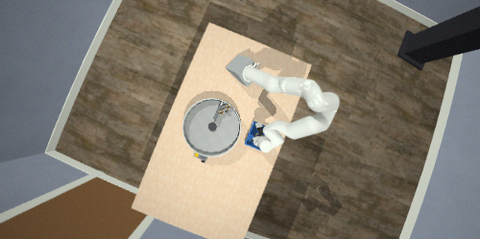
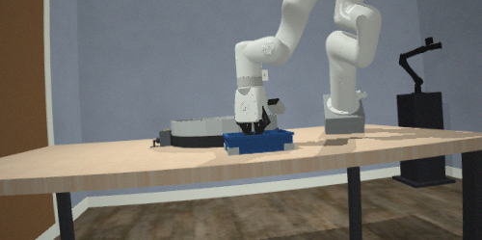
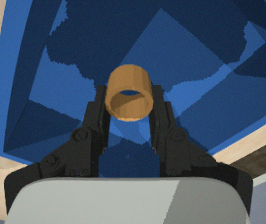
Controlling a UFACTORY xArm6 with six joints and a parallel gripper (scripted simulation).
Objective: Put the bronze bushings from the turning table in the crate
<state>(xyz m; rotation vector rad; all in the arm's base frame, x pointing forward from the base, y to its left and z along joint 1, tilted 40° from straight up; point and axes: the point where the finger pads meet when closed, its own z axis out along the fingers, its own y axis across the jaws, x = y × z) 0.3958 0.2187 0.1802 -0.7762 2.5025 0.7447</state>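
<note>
My gripper [image 3: 129,99] is shut on a bronze bushing [image 3: 128,92], a short tan ring held between the two black fingers. It hangs inside the blue crate [image 3: 137,56], just above the crate's floor. From the side, the fingers [image 2: 254,129] reach down past the rim of the crate [image 2: 258,142]. The round grey turning table [image 1: 211,127] stands just left of the crate [image 1: 252,135] in the overhead view. A few small bushings [image 1: 223,107] lie near its far rim; I cannot tell their colours apart at this size.
The arm's grey base [image 1: 239,68] stands at the far end of the wooden table. A small yellow and grey box [image 1: 198,155] sticks out from the turning table's near rim. A black stand with a small arm [image 2: 420,113] is off the table at the right.
</note>
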